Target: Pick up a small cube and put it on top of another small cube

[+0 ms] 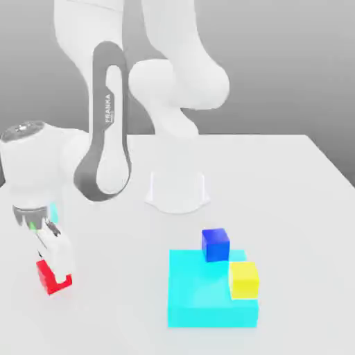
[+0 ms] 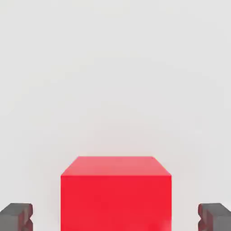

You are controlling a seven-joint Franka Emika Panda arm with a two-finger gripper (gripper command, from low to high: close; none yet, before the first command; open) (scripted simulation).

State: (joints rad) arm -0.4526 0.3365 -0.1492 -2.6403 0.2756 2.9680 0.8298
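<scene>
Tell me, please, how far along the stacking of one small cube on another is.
Done: the gripper is down at the red cube, its open fingers on either side. In hand: nothing yet, as gaps separate cube and fingers. Left: grip, lift and set it on the blue cube.

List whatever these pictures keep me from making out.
- Red cube, exterior view: partly behind the gripper; hand view: lower part cut off by the edge.
- Cyan thing, exterior view: mostly hidden by the arm.
- Cyan block, exterior view: part behind the yellow cube.
- Jaws, hand view: outer parts cut off by the edges.
</scene>
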